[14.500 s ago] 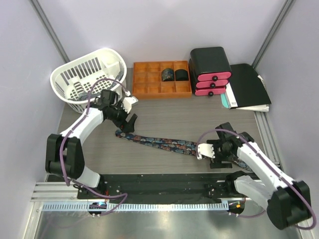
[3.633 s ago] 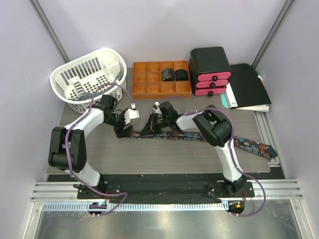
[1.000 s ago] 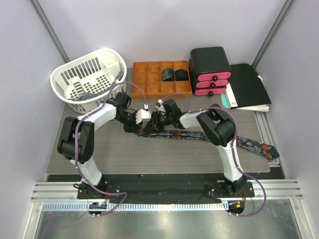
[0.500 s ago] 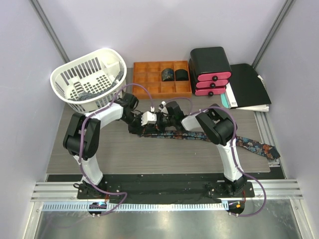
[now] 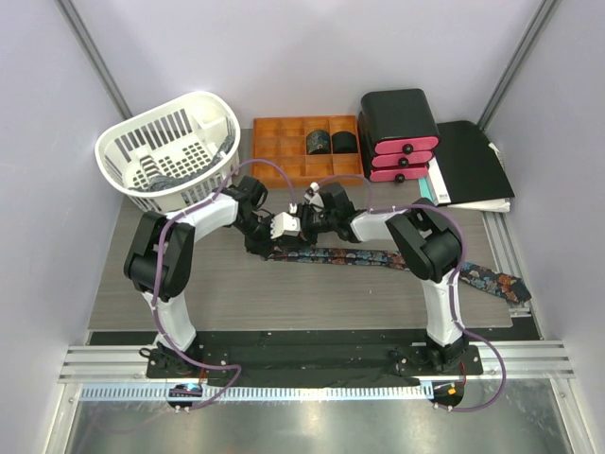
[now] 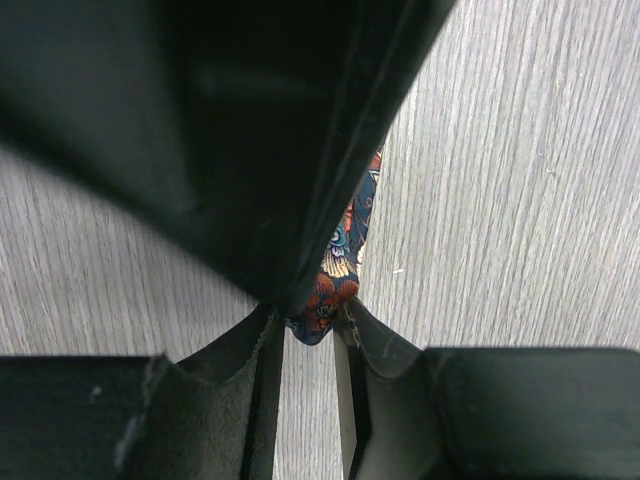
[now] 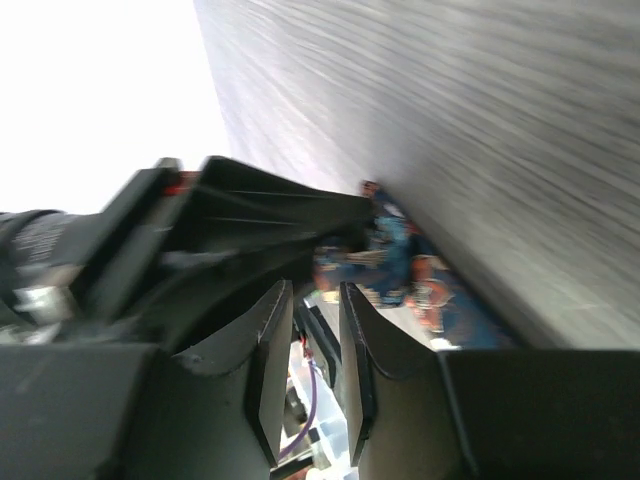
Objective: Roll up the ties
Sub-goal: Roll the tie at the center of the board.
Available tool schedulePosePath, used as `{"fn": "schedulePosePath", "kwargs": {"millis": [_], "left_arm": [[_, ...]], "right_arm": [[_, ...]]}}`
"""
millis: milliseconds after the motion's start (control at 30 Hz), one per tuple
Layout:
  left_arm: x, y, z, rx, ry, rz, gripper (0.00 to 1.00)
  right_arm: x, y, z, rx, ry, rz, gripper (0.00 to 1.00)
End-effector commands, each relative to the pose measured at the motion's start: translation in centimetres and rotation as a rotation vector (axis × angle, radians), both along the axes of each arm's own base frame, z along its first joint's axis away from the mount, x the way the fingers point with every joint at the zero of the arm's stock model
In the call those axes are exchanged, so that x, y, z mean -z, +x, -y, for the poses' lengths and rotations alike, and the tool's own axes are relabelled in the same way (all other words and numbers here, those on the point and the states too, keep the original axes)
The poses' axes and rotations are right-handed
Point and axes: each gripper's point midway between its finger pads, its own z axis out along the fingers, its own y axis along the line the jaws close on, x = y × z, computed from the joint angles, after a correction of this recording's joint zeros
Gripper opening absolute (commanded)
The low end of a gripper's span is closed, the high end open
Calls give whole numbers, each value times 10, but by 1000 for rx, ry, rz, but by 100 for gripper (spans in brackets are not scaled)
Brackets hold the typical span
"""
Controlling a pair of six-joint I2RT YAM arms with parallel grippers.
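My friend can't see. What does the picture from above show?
Over a grey table, the left end effector and right end effector meet at one end of a long patterned tie lying flat. Behind sit an orange tray holding two rolled ties and a white basket.

White basket point(image 5: 175, 142) up and left of the left gripper point(image 5: 286, 227), orange tray point(image 5: 284, 163) just beyond it; pink-fronted drawers point(image 5: 403, 147) and black folder point(image 5: 473, 163) beyond, rightward of the right gripper point(image 5: 306, 215).
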Motion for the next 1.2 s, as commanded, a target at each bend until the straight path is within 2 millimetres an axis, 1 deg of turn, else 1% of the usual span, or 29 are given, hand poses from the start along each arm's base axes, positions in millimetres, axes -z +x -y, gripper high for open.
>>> {"fn": "schedulePosePath", "kwargs": {"millis": [0,33,167,200,267,433,467,600,700,733,767,900,933,1000,1067,1100,1133,1167], "left_arm": [[13,-5,-9,15,59,-34,26],[12,-5,-9,16,59,-29,25],[13,-6,-9,19,59,-32,26],[12,-5,-9,20,57,-28,26],[14,-6,-9,22,60,-31,27],[13,-5,-9,22,59,-29,28],[12,-5,-8,23,57,-28,28],[12,-6,-8,26,56,-28,28],[14,-5,-9,24,60,-28,29],[14,-5,-9,24,60,-27,28],[14,-6,-10,24,63,-29,29],[15,-6,-11,26,71,-27,29],[14,-6,-11,26,70,-25,29],[15,-5,-12,21,69,-24,32],[12,-4,-10,19,63,-19,35],[12,-3,-10,9,61,-21,38],[9,-3,-9,3,42,-24,46],[3,0,-8,-3,21,-12,50]], "right_arm": [[-39,11,-2,-23,30,122,32],[-40,12,-3,-22,33,122,32],[-31,13,-4,-30,11,128,40],[-24,11,-4,-36,-13,116,40],[-19,11,-4,-47,-35,135,40],[1,8,-6,-82,-105,142,40],[5,6,-4,-92,-126,149,40],[14,6,-2,-103,-157,152,40],[17,6,-1,-110,-169,158,30],[16,6,-1,-110,-172,157,23],[15,6,2,-109,-177,156,19],[8,5,6,-112,-179,164,9],[8,5,8,-111,-181,164,5],[8,8,11,-102,-183,162,1],[12,5,15,-112,-200,154,1],[14,5,16,-113,-207,154,1],[18,4,18,-119,-215,158,1],[20,4,18,-121,-219,155,1]]}}
